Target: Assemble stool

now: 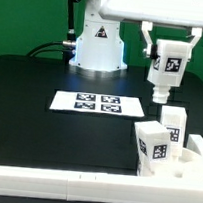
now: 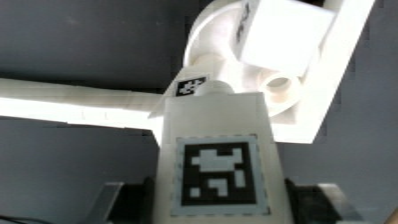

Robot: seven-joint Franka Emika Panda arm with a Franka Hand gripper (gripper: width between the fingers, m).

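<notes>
The stool leg (image 1: pixel 165 74) looks like light, rigid plastic. Its sides are smooth, so it may slip or twist unless pinched squarely on two flat faces near the upper end, which is where it is held here. The gripper (image 1: pixel 167 54) is clamped on that leg and holds it roughly upright in the air, clear of the table (image 1: pixel 30 93) – higher than the other legs (image 1: pixel 152 145) standing at the exterior view's right – with the arm reaching in from overhead, wrist pointing down
</notes>
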